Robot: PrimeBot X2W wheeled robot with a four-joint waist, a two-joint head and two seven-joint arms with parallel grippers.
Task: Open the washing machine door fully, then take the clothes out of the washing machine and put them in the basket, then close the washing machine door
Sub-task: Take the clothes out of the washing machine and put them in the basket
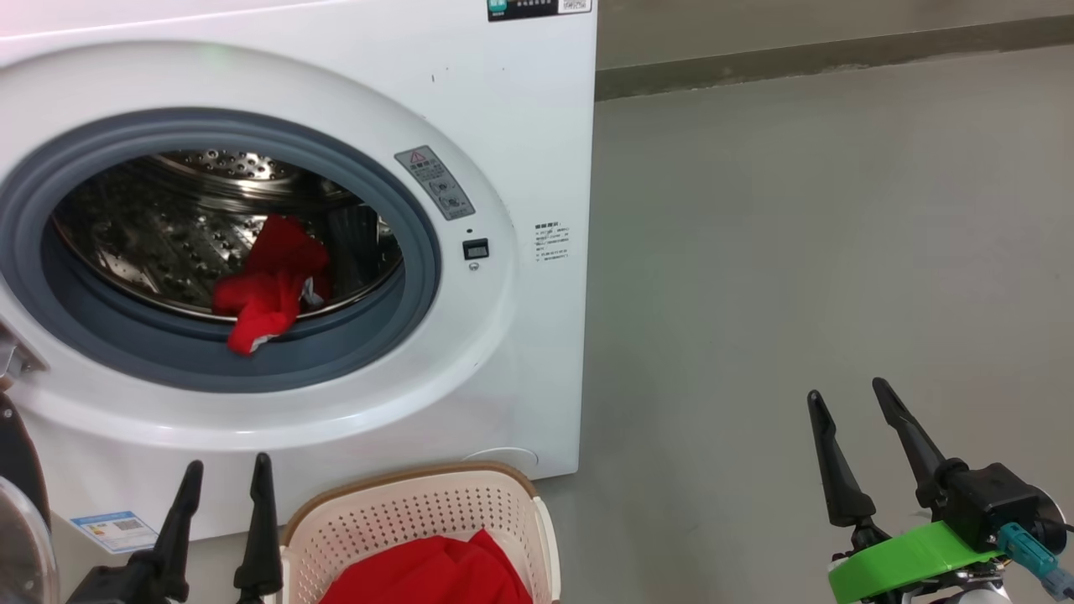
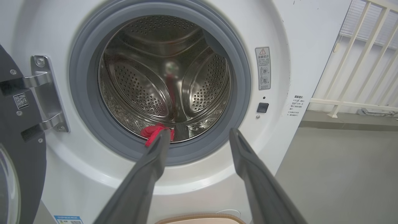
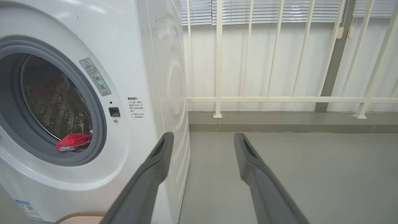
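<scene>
Beside the basket [image 1: 403, 516], left gripper [image 1: 229, 461] upright, right gripper [image 1: 846, 388] tilted, jaws parted

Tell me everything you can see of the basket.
The basket is cream perforated plastic with a brown rim and rounded corners. It stands upright on the floor, right in front of the washing machine, below its opening. Inside lie red clothes. Its near part is cut off by the picture's edge.

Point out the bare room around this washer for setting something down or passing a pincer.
Free: the grey floor right of the washing machine, ahead of the right pincer; and the drum mouth above the red garment. Crowded: lower left, where the basket holding red clothes, the left pincer and the open door sit close together.
</scene>
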